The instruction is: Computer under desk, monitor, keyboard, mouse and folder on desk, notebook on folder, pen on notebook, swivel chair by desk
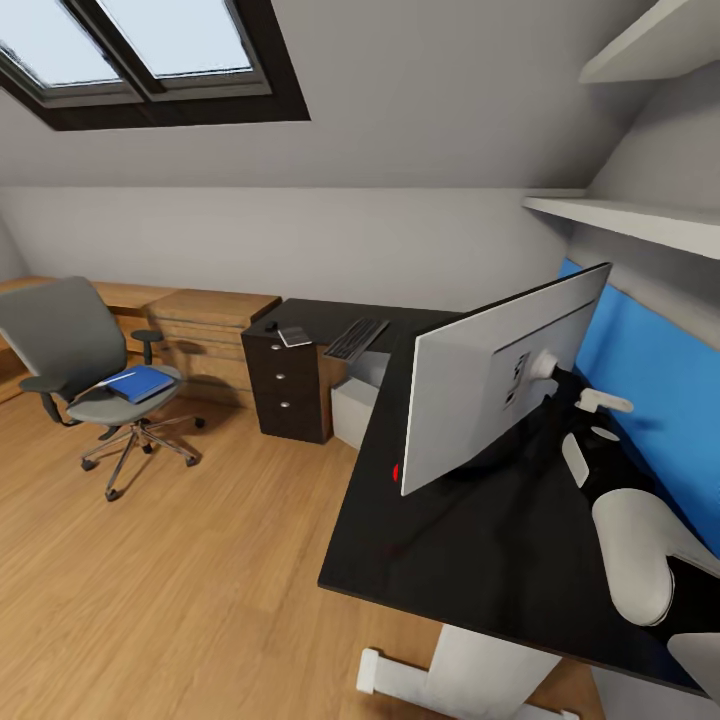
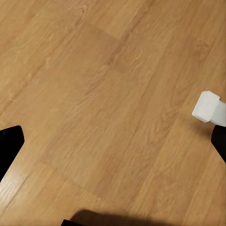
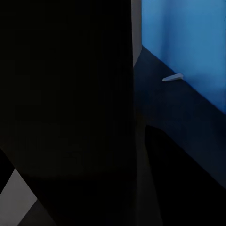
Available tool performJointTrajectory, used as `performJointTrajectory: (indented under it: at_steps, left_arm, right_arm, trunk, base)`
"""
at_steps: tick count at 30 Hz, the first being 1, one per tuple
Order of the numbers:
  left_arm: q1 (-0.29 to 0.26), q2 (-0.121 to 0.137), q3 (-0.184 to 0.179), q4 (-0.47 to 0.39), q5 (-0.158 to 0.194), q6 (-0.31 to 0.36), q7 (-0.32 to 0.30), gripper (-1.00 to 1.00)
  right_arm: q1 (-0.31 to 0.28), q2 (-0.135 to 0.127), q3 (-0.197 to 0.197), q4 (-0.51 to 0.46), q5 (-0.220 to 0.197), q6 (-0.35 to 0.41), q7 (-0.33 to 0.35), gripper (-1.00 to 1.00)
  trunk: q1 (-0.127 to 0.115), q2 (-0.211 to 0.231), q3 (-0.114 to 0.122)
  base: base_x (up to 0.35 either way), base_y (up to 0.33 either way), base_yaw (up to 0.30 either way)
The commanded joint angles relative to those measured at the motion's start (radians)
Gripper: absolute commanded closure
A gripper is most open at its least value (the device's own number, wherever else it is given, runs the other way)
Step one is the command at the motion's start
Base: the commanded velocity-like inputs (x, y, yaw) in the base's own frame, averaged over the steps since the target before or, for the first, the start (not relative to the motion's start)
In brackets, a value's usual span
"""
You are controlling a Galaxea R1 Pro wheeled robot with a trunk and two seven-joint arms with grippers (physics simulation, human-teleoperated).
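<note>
One monitor [image 1: 500, 385] stands tilted on the black desk [image 1: 480, 560], right gripper [image 1: 560, 375] at its back, grip unclear. Keyboard [image 1: 356, 338] lies on the desk's far end; blue folder [image 1: 140, 383] rests on the swivel chair [image 1: 85, 370].

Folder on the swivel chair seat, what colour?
Bright blue; the folder lies on the grey swivel chair seat, clearest in the head view.

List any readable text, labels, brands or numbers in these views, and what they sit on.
No readable text anywhere.
Monitor: dark marks on its grey back near the stand mount, too small and blurred to read; red dot at its lower corner is no character.
Keyboard: key legends indistinguishable.
Folder: plain blue.
</note>
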Motion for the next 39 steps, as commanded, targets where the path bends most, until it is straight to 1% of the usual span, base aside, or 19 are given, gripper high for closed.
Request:
performJointTrajectory:
  at_steps: [1, 2, 3, 34, 39]
  left_arm:
    - [0.000, 0.000, -0.001, 0.000, 0.006, -0.003, 0.000, -1.00]
    - [0.000, 0.000, -0.001, 0.000, 0.006, -0.003, 0.000, -1.00]
    - [0.000, 0.000, -0.001, 0.000, 0.006, -0.003, 0.000, -1.00]
    - [0.000, 0.001, -0.001, 0.000, 0.006, -0.003, 0.000, -1.00]
    - [0.000, 0.001, -0.001, 0.000, 0.006, -0.003, 0.000, -1.00]
  right_arm:
    - [0.000, 0.000, 0.002, 0.038, 0.035, 0.016, -0.086, 1.00]
    - [0.000, 0.000, 0.002, 0.038, 0.035, 0.016, -0.086, 1.00]
    - [0.000, 0.000, 0.002, 0.038, 0.035, 0.017, -0.086, -1.00]
    - [0.000, 0.000, 0.001, 0.039, 0.035, 0.016, -0.088, -1.00]
    - [0.000, 0.000, 0.001, 0.039, 0.035, 0.016, -0.087, -1.00]
  trunk:
    - [0.000, 0.000, -0.001]
    - [0.000, 0.000, -0.001]
    - [0.000, 0.000, -0.001]
    - [0.000, 0.000, -0.001]
    - [0.000, 0.000, -0.001]
  base:
    - [0.000, -0.002, 0.000]
    - [0.000, -0.002, 0.000]
    - [0.000, 0.000, 0.000]
    - [0.000, 0.000, 0.000]
    - [-0.111, 0.000, 0.000]
